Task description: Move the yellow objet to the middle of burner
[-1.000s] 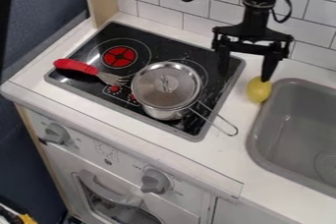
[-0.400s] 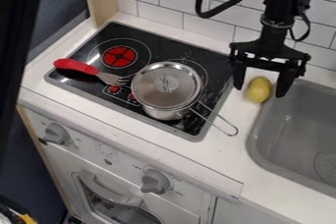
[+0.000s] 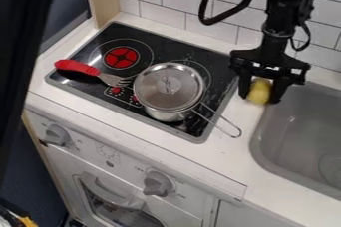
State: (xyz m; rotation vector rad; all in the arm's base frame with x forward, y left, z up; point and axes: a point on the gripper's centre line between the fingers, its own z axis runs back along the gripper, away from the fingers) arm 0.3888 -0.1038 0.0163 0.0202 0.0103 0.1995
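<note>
In the camera view, the gripper point(image 3: 259, 99) hangs over the strip of tabletop point(image 3: 233, 164) between the stove point(image 3: 176, 49) and the sink point(image 3: 262, 159). Its jaws are clamped on the lemon point(image 3: 259, 90), one on each side. The red burner point(image 3: 121, 57) is at the far side of the stove. The pot point(image 3: 166, 115) sits between the lemon and that burner, so it is in the way. It has a lid point(image 3: 168, 86) on, and its handle point(image 3: 221, 121) pokes out past the stove's edge. A fork point(image 3: 83, 66) lies near the burner, prongs by the pot.
</note>
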